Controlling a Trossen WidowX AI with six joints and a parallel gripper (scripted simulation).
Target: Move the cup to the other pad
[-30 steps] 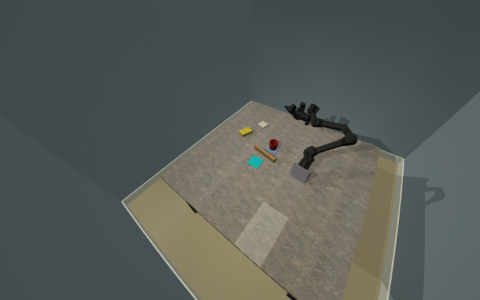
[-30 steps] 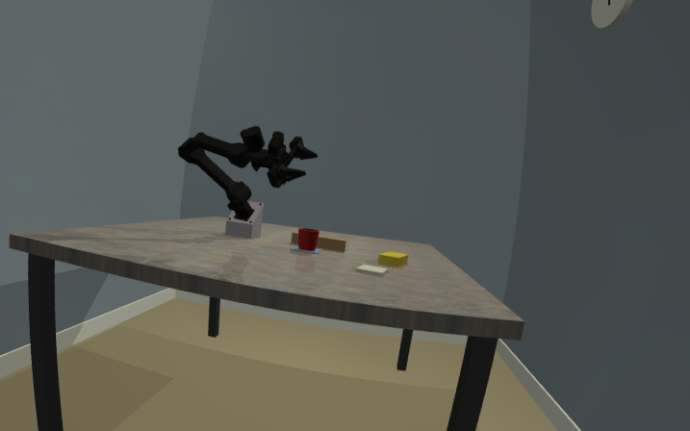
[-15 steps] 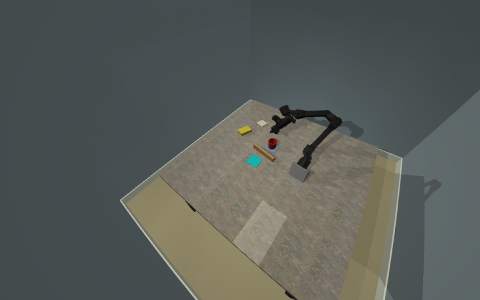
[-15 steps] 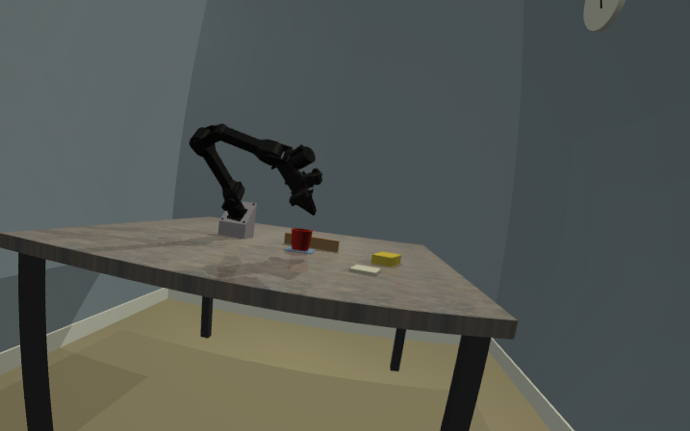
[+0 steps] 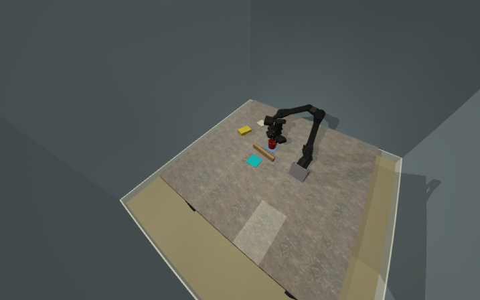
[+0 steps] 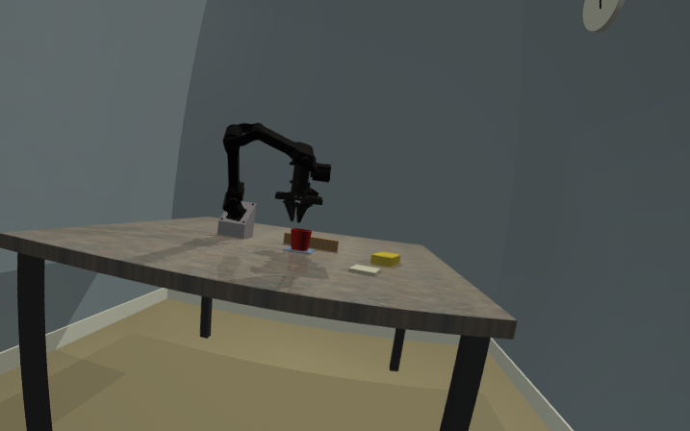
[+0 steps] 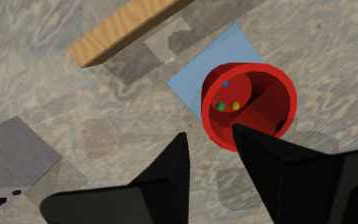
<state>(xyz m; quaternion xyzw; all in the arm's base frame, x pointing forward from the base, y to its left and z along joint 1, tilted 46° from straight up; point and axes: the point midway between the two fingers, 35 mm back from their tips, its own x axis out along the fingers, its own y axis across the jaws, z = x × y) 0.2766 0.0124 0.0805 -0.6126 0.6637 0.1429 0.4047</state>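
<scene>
The red cup (image 5: 272, 144) (image 6: 300, 240) (image 7: 291, 102) stands upright on the blue pad (image 5: 266, 149) (image 6: 288, 249) (image 7: 220, 60). Green, yellow and blue marbles (image 7: 221, 106) sit inside the cup. The black gripper (image 5: 273, 139) (image 6: 295, 220) (image 7: 209, 134) points down above the cup. Its two fingers are partly spread, with a gap between them, and they pinch nothing. The wooden bar (image 5: 263, 152) (image 6: 324, 243) (image 7: 122, 31) lies near the cup. The other pad, the teal one (image 5: 254, 161), is farther from the cup, past the bar. The yellow block (image 5: 244, 130) (image 6: 385, 259) is well apart from the cup.
</scene>
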